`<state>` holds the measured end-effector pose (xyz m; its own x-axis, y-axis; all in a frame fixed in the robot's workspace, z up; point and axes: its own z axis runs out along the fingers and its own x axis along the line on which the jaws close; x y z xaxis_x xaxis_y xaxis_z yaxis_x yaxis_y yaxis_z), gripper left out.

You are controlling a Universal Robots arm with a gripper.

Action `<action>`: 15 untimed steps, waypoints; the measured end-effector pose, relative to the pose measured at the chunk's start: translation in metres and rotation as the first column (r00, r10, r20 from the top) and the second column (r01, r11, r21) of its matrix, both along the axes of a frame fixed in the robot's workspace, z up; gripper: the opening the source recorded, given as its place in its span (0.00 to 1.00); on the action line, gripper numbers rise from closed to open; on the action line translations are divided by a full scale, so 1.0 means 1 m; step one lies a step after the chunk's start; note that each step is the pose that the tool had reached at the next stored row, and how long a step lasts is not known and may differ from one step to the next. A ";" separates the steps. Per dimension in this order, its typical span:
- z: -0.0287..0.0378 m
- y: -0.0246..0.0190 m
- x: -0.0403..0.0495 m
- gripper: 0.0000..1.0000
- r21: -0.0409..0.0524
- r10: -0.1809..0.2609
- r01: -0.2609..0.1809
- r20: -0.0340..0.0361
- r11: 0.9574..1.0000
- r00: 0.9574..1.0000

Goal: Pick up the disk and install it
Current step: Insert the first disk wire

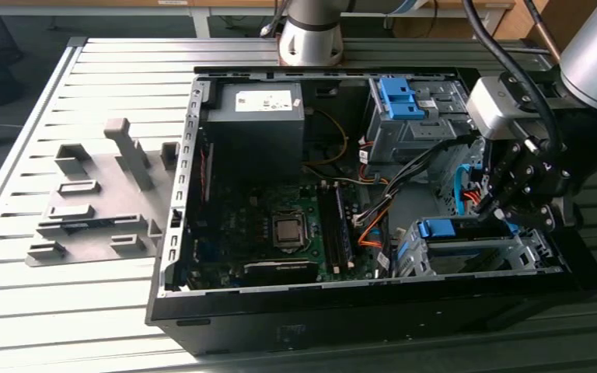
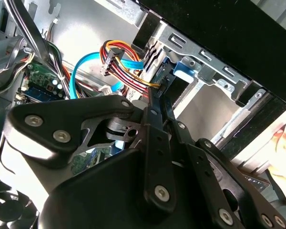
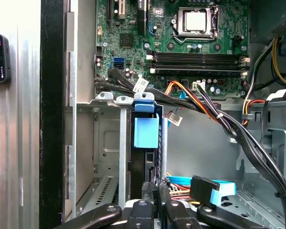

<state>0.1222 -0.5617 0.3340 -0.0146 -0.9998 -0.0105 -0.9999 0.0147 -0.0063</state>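
Observation:
The disk (image 1: 444, 228) stands on edge in the metal drive cage (image 1: 516, 256) at the front corner of the open computer case, on the exterior view's right. Its blue plastic frame (image 3: 146, 132) shows in the first wrist view, with the dark body of the drive below it. My gripper (image 1: 500, 224) reaches down into the case at the disk's near end. In the first wrist view the gripper (image 3: 154, 187) has its black fingers close together on the drive's edge. The second wrist view has the blue frame tab (image 2: 183, 67) just past the gripper (image 2: 155, 102).
Bundled black, orange and blue cables (image 3: 219, 119) run beside the cage. A grey power supply box (image 1: 257, 109) and a second bay with a blue clip (image 1: 397, 97) sit at the case's back. A grey fixture (image 1: 102, 202) lies on the table. A hand (image 2: 283, 148) is near the case's outside.

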 end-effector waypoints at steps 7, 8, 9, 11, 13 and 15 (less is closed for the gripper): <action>0.0003 0.0000 0.0000 0.16 0.000 -0.011 0.011 0.000 1.000 1.000; 0.0003 0.0000 0.0000 0.16 0.000 -0.013 0.013 0.000 1.000 1.000; 0.0003 0.0000 0.0000 0.16 0.000 -0.015 0.015 0.000 1.000 1.000; 0.0005 -0.0001 0.0000 0.16 -0.002 -0.021 0.021 -0.001 1.000 1.000; 0.0004 0.0000 0.0000 0.16 -0.002 -0.024 0.024 -0.001 1.000 1.000; 0.0001 0.0000 0.0000 0.16 -0.002 -0.025 0.025 -0.001 1.000 1.000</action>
